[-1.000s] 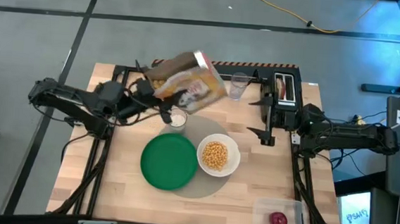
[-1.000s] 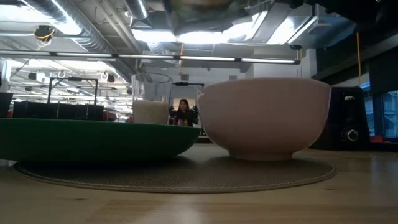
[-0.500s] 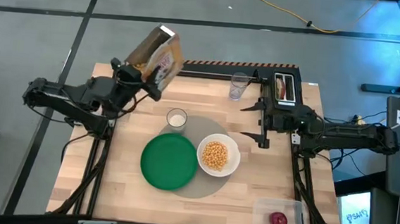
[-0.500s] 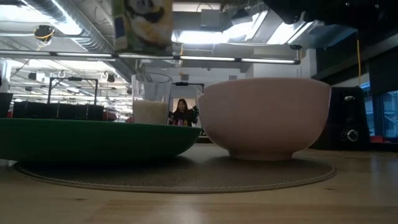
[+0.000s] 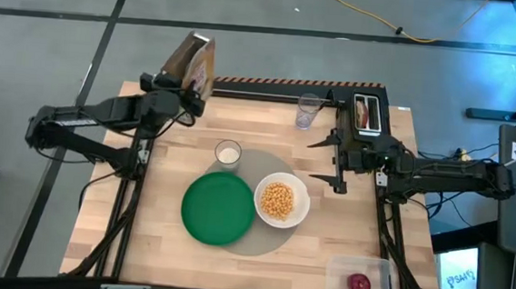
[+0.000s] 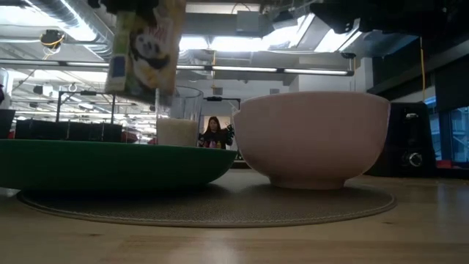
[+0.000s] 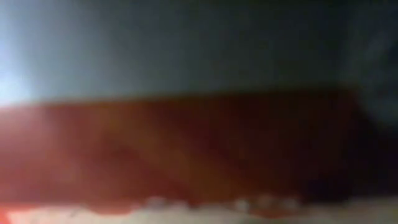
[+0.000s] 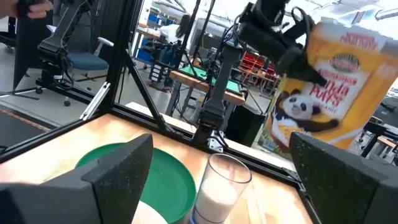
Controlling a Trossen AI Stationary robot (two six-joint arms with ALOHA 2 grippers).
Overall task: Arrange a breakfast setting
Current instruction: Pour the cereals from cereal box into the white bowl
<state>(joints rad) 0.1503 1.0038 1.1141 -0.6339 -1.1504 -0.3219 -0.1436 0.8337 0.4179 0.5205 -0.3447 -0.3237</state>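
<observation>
- Pale wooden tabletop (image 5: 166, 156) in a black frame on grey floor; beyond it, a workshop under strip lights
- Round grey mat (image 5: 260, 240), woven, carries the glossy green plate (image 5: 217, 209), the white bowl (image 5: 281, 202) of cereal, and the milk glass (image 5: 227, 153)
- Left hand (image 5: 182, 91) grips a cardboard cereal box (image 5: 191, 62) at the far left corner
- Right hand (image 5: 328, 158), fingers apart, hovers beside the bowl
- Red apple (image 5: 358, 283) sits in a clear tub (image 5: 378, 270)

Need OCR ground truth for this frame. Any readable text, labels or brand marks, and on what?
"Panda Puffs", partly blurred, under a small unreadable brand banner: front of the cereal box held by the left pincer, with a panda picture.
Cereal box in the low view: panda visible, lettering too blurred to read.
Nothing readable on the toaster, the milk glass or elsewhere.
</observation>
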